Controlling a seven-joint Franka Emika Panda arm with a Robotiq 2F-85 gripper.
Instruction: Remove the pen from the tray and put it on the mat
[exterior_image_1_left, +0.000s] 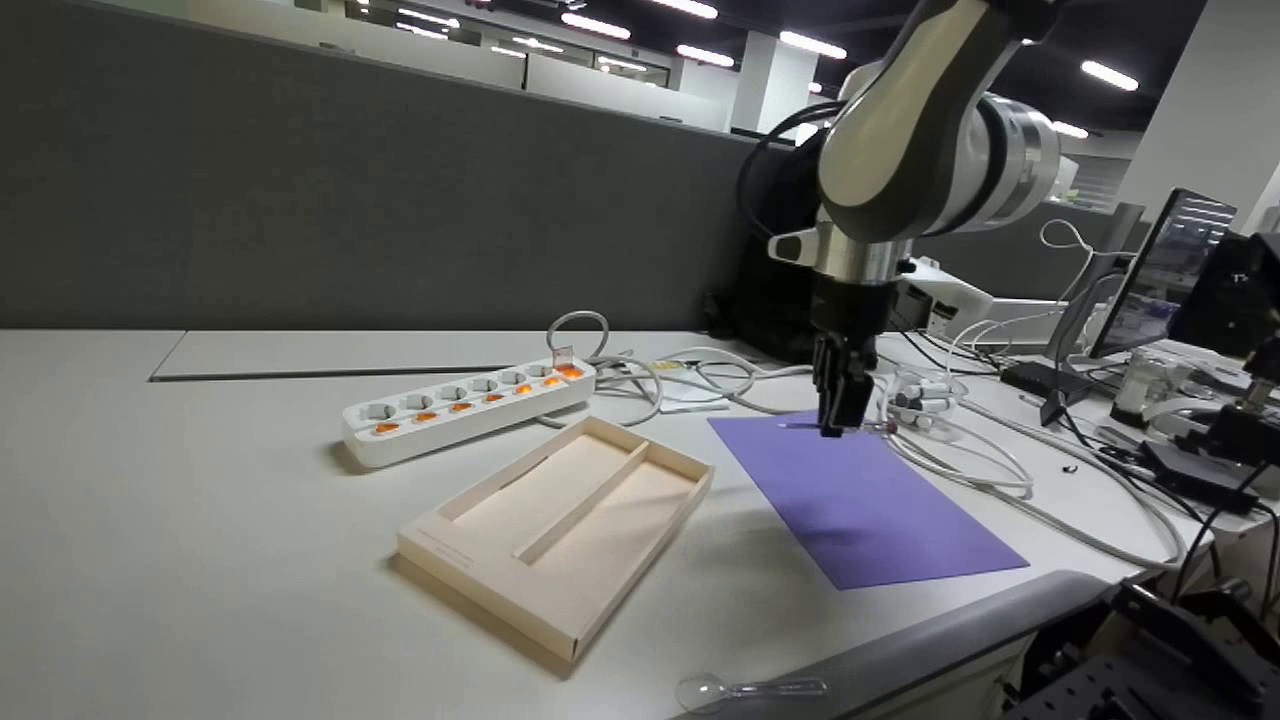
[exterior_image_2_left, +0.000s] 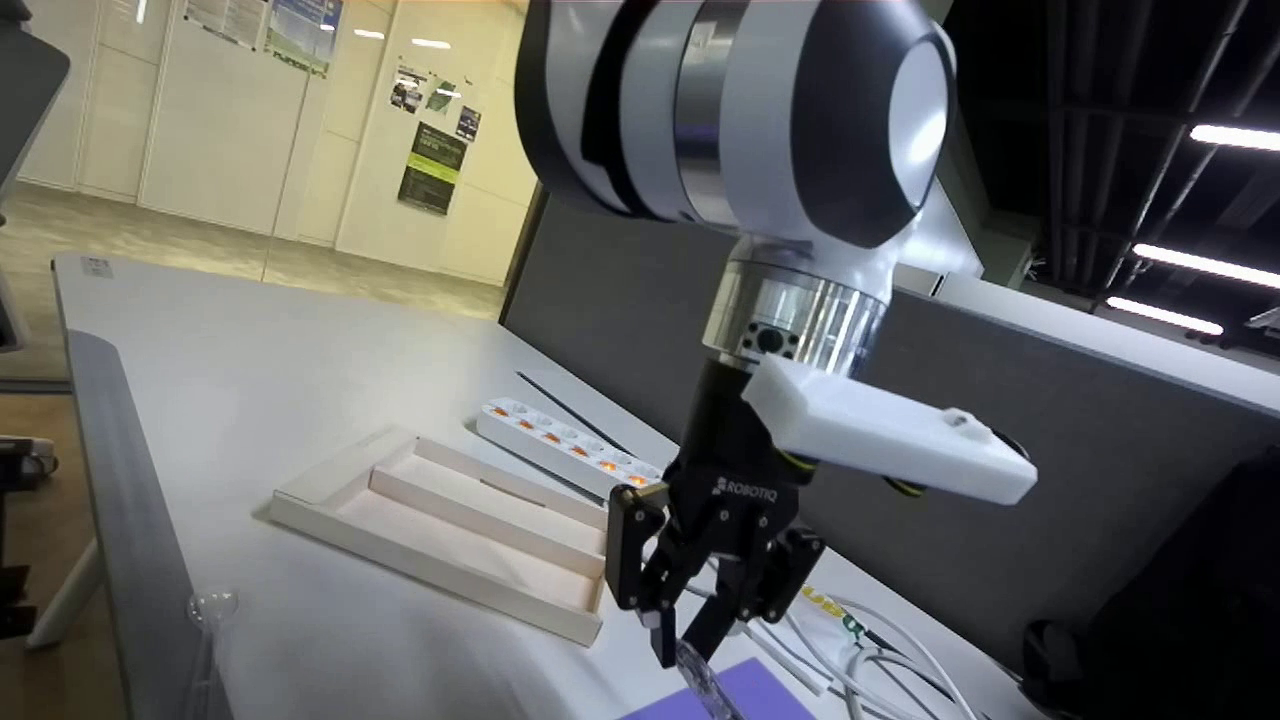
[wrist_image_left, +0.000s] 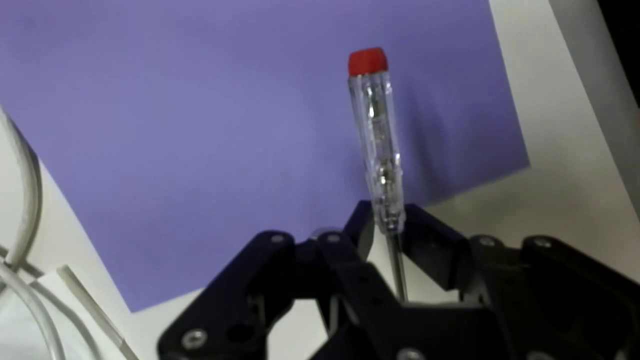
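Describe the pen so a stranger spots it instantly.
On the desk, find the purple mat. Against it in the wrist view, the end effector grips the pen. Unlike the pale cables nearby, it has a clear handle and red cap.

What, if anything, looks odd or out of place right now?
The pen in the claw looks odd: its clear handle, red cap and metal shaft suggest a screwdriver-style tester. A clear spoon-like item also seems stray, lying at the desk's grey edge. Nothing looks spilled or damaged.

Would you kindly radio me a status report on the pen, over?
Pincer shut on pen. Pen out of tray, raised over mat, not yet down. Cables beside mat, probably not in the way.
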